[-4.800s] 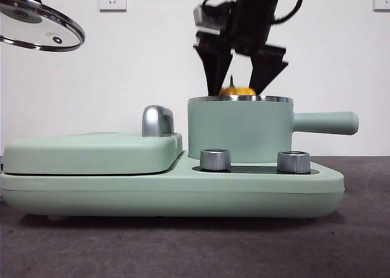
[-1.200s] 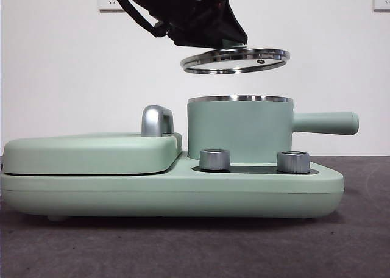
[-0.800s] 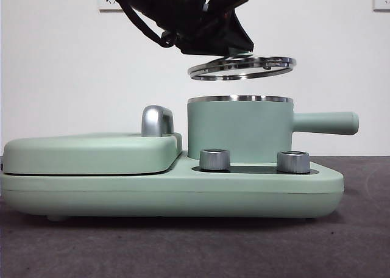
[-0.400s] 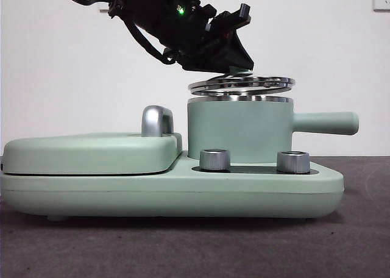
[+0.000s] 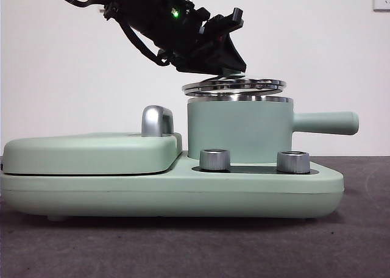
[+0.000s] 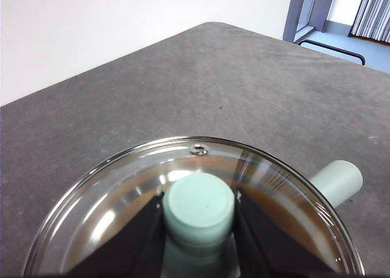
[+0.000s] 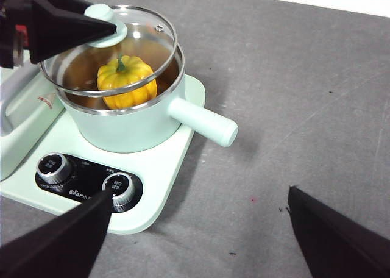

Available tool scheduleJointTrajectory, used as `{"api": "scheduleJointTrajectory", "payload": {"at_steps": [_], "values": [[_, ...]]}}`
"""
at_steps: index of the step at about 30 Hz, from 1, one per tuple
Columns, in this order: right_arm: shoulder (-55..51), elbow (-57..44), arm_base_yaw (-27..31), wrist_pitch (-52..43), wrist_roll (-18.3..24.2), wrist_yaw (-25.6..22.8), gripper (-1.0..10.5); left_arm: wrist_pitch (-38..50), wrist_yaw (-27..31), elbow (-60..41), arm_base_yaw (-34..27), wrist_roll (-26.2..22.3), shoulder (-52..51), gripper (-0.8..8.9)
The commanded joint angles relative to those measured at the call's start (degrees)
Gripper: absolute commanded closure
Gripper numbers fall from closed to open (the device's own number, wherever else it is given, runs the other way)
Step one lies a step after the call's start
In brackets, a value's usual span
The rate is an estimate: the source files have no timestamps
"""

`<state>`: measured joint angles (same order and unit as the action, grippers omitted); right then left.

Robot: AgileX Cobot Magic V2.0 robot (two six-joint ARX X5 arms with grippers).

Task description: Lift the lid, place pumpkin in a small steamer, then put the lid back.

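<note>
My left gripper (image 6: pixel 198 214) clamped the lid (image 5: pixel 234 85) by its knob just above the steamer (image 5: pixel 239 130), pumpkin (image 7: pixel 126 81) inside; my right gripper (image 7: pixel 201 229) waited open, well apart.

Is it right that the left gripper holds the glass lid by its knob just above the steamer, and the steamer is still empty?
Not quite. The steamer is not empty: the right wrist view shows the pumpkin inside it. The rest holds: the left gripper grips the lid by its knob just above the rim.
</note>
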<state>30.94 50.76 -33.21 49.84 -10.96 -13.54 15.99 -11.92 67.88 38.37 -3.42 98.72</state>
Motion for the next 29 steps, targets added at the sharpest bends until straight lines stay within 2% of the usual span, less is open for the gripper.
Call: {"api": "scheduleJointTrajectory", "payload": {"at_steps": [1,19,25,29], "values": [[0.83,0.42,-0.31,-0.98,-0.81,0.0,5.0,1.81,-0.44,1.95,0.26,-0.55,0.66,8.03],[1.95,0.42,-0.31,-2.69,-0.79,0.07,5.0,2.05,-3.04,1.95,1.4,-0.66,3.26,8.04],[1.95,0.42,-0.31,-2.71,-0.79,0.07,5.0,1.99,-2.93,1.95,1.2,-3.34,3.48,8.03],[1.95,0.42,-0.31,-2.69,-0.81,0.11,5.0,1.62,-1.46,1.95,0.79,-3.5,3.91,8.04]]}}
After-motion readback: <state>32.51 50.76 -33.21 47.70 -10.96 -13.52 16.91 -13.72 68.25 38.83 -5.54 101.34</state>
